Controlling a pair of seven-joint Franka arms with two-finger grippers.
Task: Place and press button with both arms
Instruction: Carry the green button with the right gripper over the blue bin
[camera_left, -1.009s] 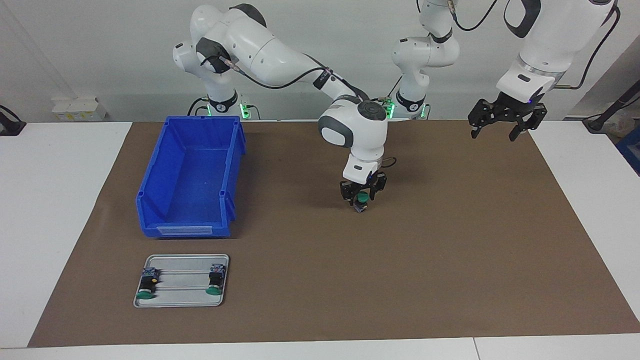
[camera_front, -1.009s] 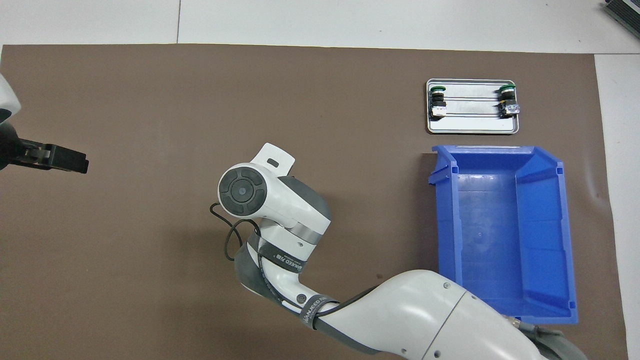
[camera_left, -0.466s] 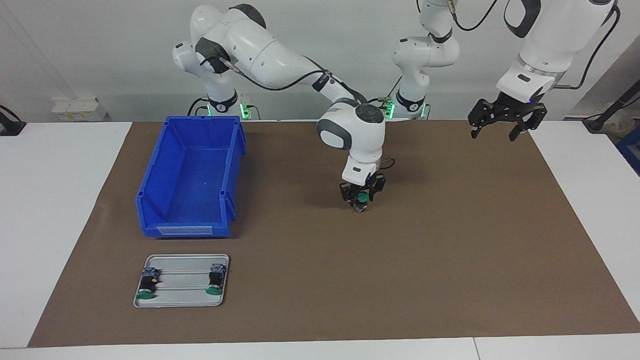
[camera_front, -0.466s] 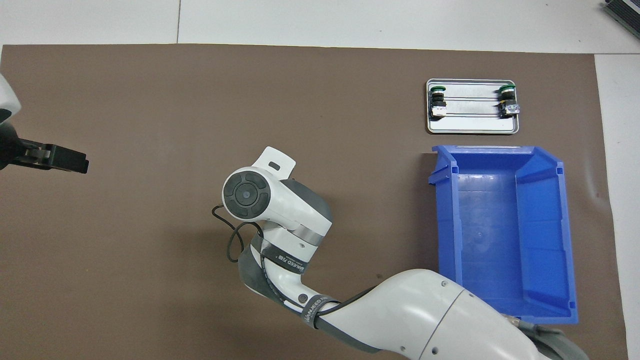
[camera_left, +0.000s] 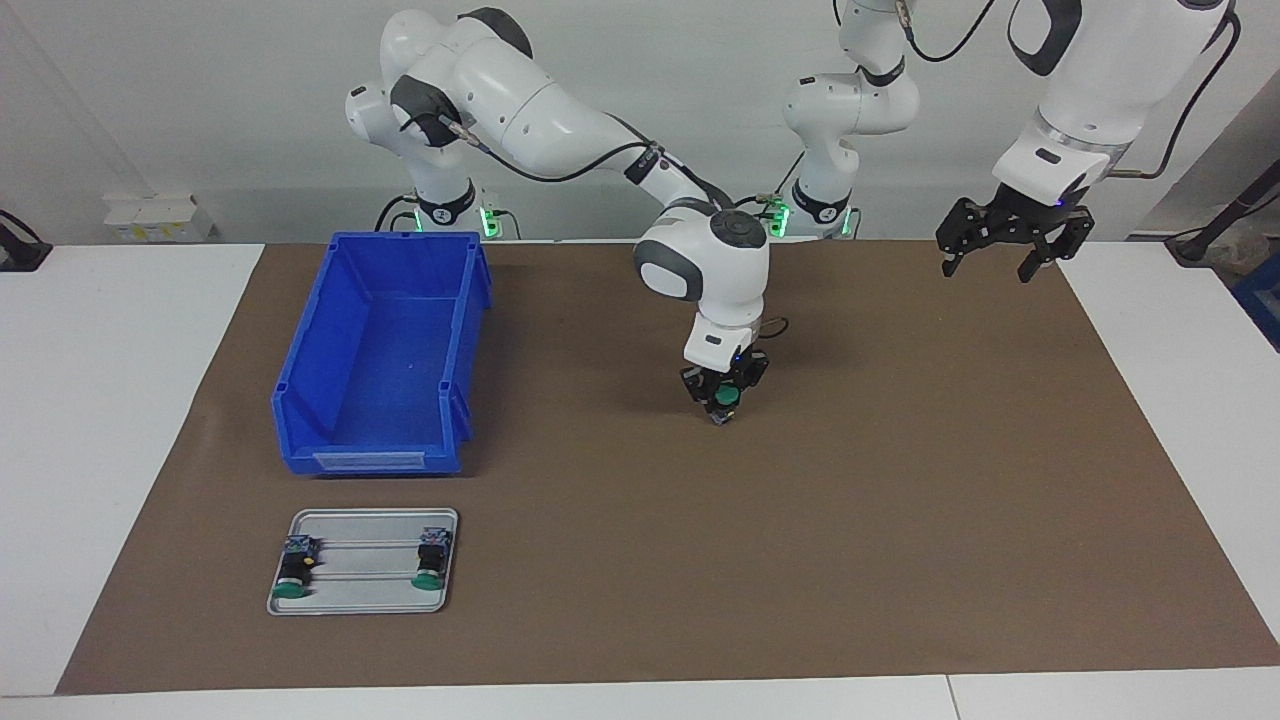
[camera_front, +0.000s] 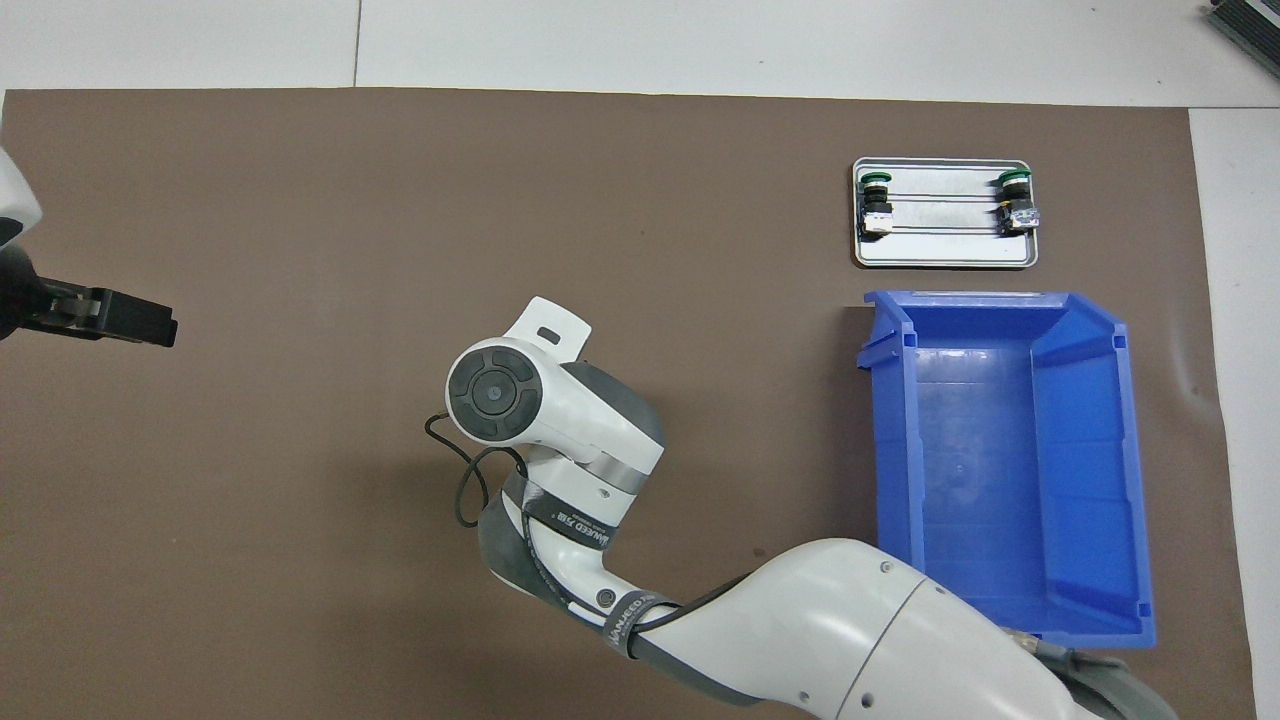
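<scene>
Right arm bends steeply down mid-counter, right claw (camera_left: 725, 398) clenched around the button (camera_left: 726, 400); overhead, its wrist hides both; left claw (camera_left: 1003, 250) hangs raised, released.

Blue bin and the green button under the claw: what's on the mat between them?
Nothing. In the facing view only bare brown mat lies between the bin and the button.

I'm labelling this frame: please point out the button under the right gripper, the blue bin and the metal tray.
button (camera_left: 726, 397): facing view, on its green cap.
blue bin (camera_left: 372, 461): facing view, on its end wall beside the tray.
metal tray (camera_front: 945, 257): overhead view, on its bare floor beside the bin.
</scene>
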